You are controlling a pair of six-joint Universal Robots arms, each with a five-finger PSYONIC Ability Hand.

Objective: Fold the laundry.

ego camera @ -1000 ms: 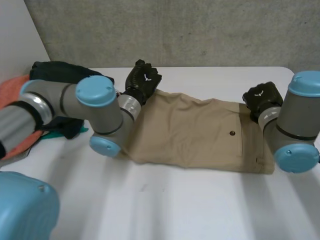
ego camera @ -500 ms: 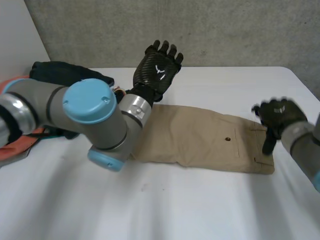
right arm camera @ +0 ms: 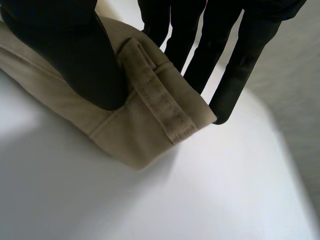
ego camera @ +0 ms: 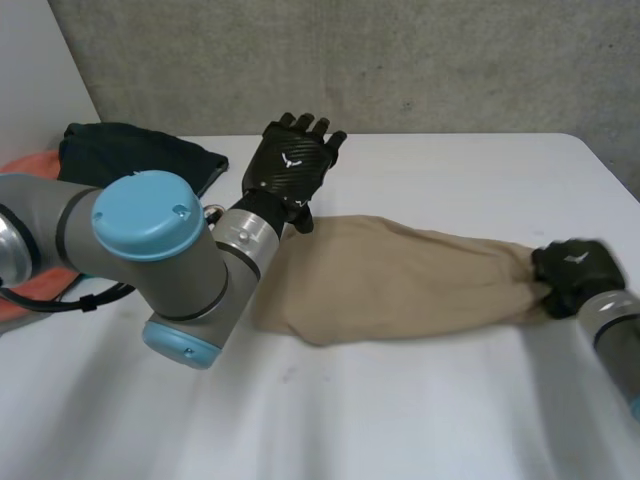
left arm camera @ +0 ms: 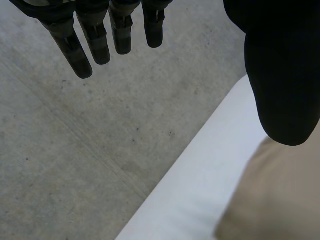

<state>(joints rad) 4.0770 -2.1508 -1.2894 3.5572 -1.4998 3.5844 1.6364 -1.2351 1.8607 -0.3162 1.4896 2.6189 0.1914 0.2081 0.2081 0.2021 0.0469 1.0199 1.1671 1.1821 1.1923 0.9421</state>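
White desk (ego camera: 400,400) before grey concrete wall (ego camera: 400,60). Khaki trousers (ego camera: 400,280) mid-desk, drawn long left to right. Waistband end pinched at right by right robot hand (ego camera: 575,275), likely to fold cloth over. Left robot hand (ego camera: 290,165) above far-left end, fingers straight, empty.

We had the head camera set high behind and between the two arms. It looked down and forward over the white table (ego camera: 420,420) toward the grey concrete wall (ego camera: 430,60), far enough back to take in the whole long tan cloth garment (ego camera: 400,280). The left wrist camera sat close behind the black left hand (left arm camera: 97,42), above one end of the garment, and faced past the table edge beyond it at grey concrete. It shared with the head view that end of the garment and a strip of table. The right wrist camera looked along the black right hand (right arm camera: 75,55) from very near the garment's opposite, waistband end, which the head view also held.
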